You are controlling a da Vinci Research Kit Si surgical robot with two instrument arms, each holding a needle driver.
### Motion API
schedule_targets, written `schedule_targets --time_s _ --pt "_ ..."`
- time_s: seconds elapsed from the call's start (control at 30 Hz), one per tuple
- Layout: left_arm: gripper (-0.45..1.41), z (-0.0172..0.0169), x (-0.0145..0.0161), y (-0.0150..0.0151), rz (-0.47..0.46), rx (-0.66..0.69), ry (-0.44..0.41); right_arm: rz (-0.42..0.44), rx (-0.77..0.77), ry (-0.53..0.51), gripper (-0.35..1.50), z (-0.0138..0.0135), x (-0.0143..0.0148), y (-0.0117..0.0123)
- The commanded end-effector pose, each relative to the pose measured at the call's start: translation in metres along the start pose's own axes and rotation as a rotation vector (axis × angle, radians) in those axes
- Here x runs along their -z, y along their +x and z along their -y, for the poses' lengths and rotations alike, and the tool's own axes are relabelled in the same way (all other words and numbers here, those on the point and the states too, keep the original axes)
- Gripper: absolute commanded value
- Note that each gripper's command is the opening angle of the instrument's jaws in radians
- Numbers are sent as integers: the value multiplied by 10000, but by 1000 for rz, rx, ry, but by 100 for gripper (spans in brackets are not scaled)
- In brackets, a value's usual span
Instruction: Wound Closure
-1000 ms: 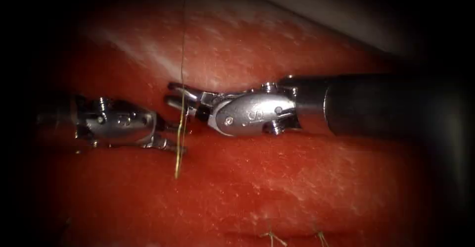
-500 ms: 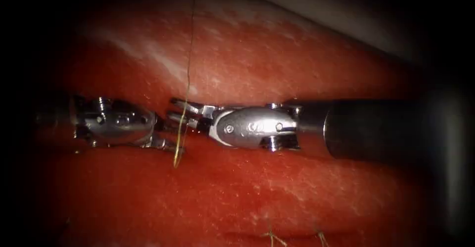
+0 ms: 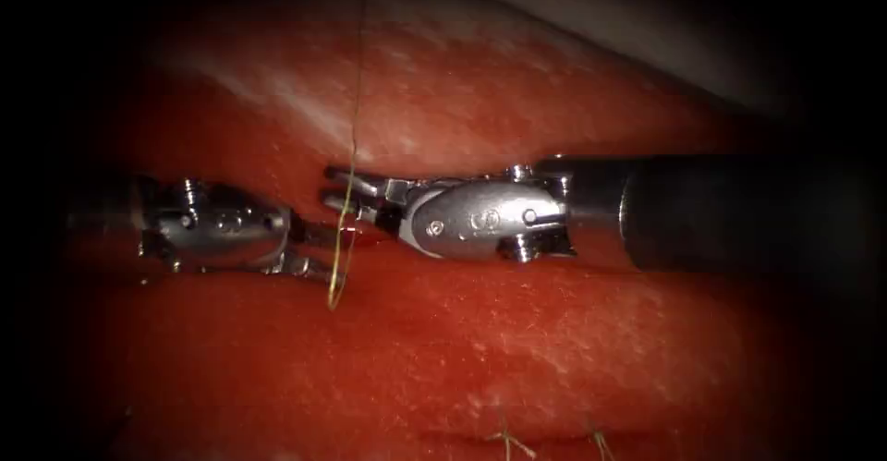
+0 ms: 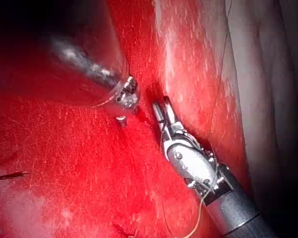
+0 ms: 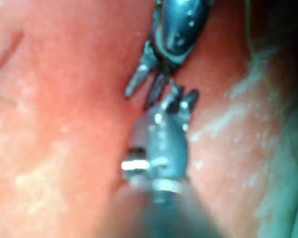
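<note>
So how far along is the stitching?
Done: short cut ends of thread stand in the tissue near the front. In hand: a long thread hangs between the left tool and the right tool, both open-jawed and apparently gripping nothing. Left: that strand is not yet cut.

Endoscope above-front of the tissue (image 3: 554,350); wrist views close along shafts; shared: both claws, facing, mid-scene.

Right tool (image 3: 344,191), polished silver wrist, round pivot screws, stamped marking, dark matte shaft (image 3: 739,207); left tool (image 3: 319,250), matching silver screwed wrist
</note>
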Motion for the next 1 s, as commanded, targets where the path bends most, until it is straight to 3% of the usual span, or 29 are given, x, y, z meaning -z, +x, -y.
schedule_targets --time_s 0.03,0.6,1.0 --pt "13 -2 -10 -1 1 -2 -1 -9 -4 -11 -35 -11 -12 4" --pt "14 -3 -11 -2 2 -3 -3 -3 -27 -31 -35 -37 -15 -1" --pt "14 -4 -13 -4 10 -6 -7 -32 -31 -50 -35 -38 -15 2"
